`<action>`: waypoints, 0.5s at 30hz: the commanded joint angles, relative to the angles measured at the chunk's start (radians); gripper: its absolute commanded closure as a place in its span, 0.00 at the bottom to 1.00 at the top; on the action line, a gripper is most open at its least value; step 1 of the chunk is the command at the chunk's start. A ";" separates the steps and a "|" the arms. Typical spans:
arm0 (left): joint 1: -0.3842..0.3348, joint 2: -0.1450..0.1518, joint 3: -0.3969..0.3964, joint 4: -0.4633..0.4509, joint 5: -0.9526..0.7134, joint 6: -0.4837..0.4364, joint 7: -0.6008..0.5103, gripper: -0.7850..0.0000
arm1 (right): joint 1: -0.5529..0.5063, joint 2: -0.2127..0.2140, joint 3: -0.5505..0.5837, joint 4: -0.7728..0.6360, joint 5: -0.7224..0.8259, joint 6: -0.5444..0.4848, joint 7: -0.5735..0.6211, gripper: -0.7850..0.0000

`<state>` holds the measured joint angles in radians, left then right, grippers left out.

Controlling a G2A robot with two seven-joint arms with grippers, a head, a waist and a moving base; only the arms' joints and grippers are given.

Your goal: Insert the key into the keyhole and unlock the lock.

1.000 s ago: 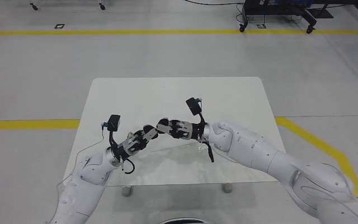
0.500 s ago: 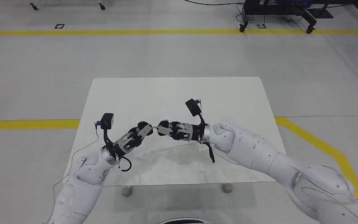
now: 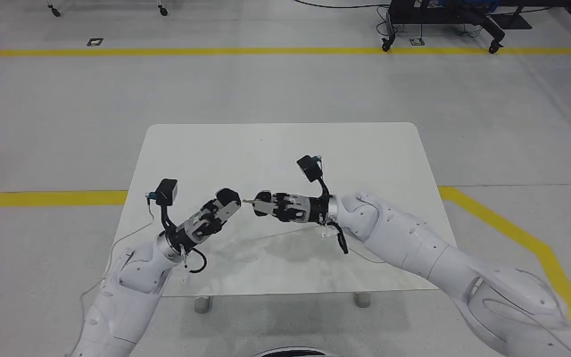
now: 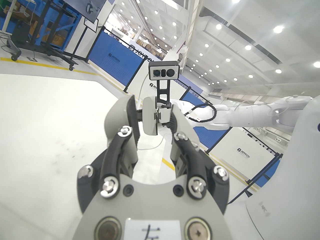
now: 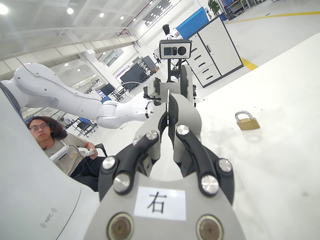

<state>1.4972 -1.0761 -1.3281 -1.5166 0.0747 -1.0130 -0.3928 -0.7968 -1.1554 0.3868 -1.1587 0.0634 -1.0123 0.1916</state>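
A: Main risk from here?
B: Dropping the key (image 5: 169,92). Looks like a thin pale sliver, edge-on, too small to be sure of, pinched at the very tip of the right gripper (image 5: 169,99), with jaws pressed together on it. Hangs near the middle of the top view, a little left of centre, above the table (image 3: 375,152).
A: Cause?
B: Crowding. Left gripper (image 4: 153,116) tip to tip with the right, with jaws spread just short of the right's fingertips. Easy to knock or twist loose by closing off-line; easy to drop by releasing on the right before a firm pinch on the left.
A: Heading of the key?
B: Seems to run along the right fingers: long axis left to right across the top view, free end toward the left of the frame. Cannot tell bow from blade.
A: And the lock (image 5: 246,121)?
B: Flat on the table, well apart from both grippers, held by nothing, shackle shut. Long axis from brass body to shackle, with the shackle end farther from the right gripper, the body nearer. Keyhole not seen. Likely to slide under a one-handed push of the key, so worth pinning first.
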 commanded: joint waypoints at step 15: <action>0.039 0.042 -0.202 -0.001 -0.058 0.078 -0.054 0.00 | -0.060 0.023 0.125 -0.005 0.015 0.000 0.057 1.00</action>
<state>1.5353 -1.0348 -1.5303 -1.5155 0.0243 -0.9528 -0.4398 -0.8565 -1.1327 0.5120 -1.1639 0.0786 -1.0123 0.2485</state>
